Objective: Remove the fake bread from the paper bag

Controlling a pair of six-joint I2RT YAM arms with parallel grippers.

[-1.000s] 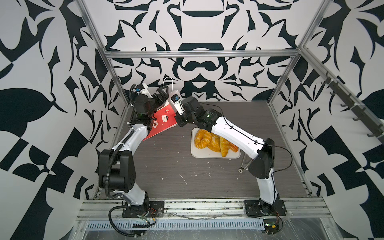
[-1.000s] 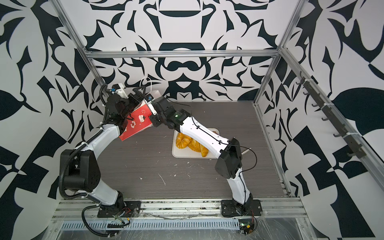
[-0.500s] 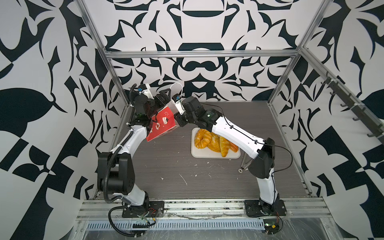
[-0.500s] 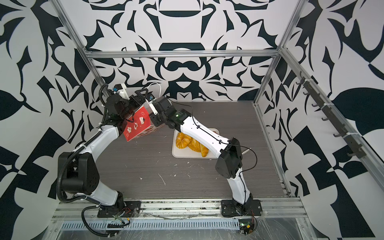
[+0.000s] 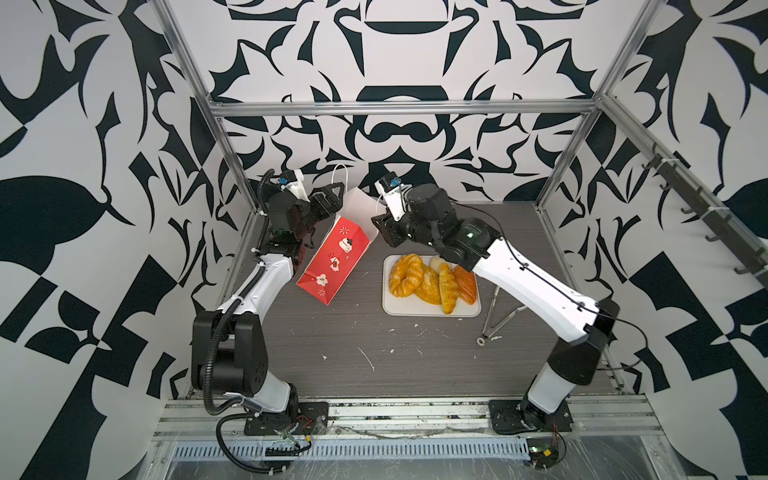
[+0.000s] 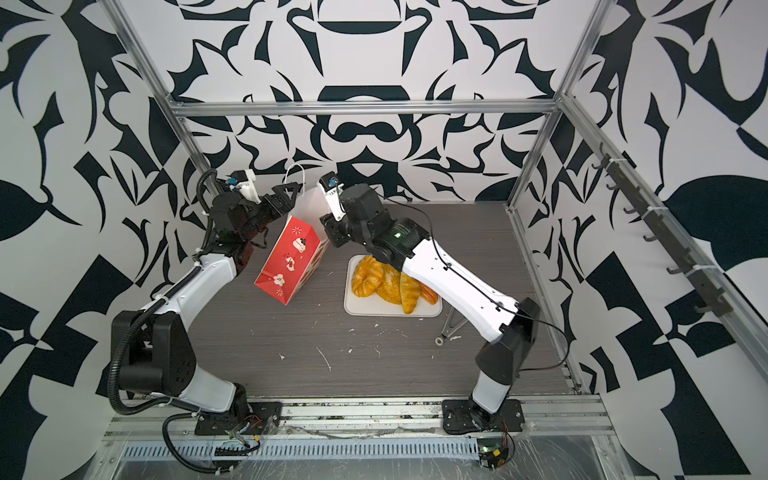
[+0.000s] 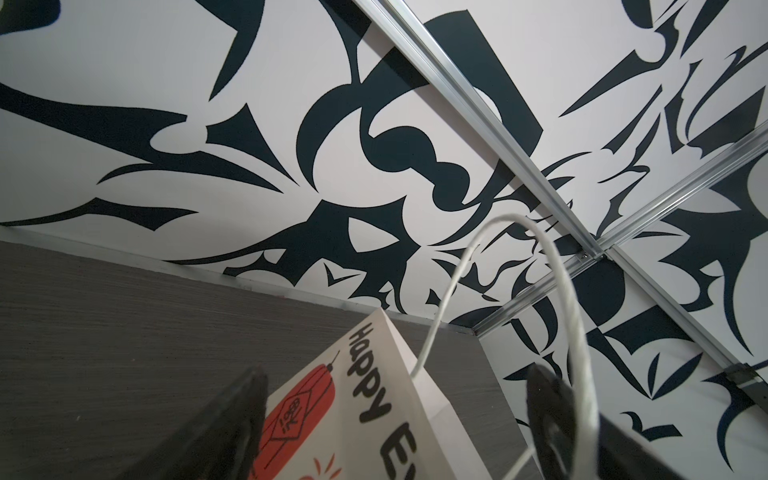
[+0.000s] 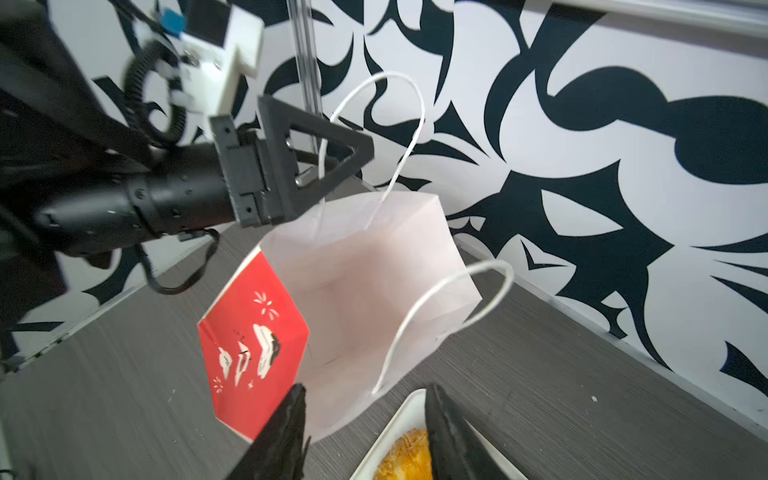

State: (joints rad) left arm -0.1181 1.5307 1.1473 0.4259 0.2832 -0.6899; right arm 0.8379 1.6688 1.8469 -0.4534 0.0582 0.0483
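The paper bag (image 5: pixel 336 257) (image 6: pixel 291 259) leans tilted at the back left, red outside, its white inside (image 8: pixel 353 291) showing no bread. One white cord handle (image 7: pixel 569 291) is draped over a finger of my left gripper (image 5: pixel 326 199) (image 7: pixel 397 372), whose jaws stand wide open around the bag's top edge. My right gripper (image 5: pixel 380 226) (image 8: pixel 365 388) is open and holds nothing, just off the bag's mouth above the tray's corner. The fake bread lies on the white tray (image 5: pixel 390 307): twisted ring (image 5: pixel 405 274), flaky piece (image 5: pixel 428 286), croissant (image 5: pixel 446 289), orange loaf (image 5: pixel 465 284), pale bun (image 5: pixel 436 262).
Metal tongs (image 5: pixel 494 316) lie on the grey table to the right of the tray, under my right forearm. White crumbs and scraps dot the table in front. Aluminium frame posts and patterned walls close in behind the bag.
My right gripper has opened, let go of the bag and drawn back to the right. The bag has swung to a steeper tilt, hanging by its handle from my left gripper.
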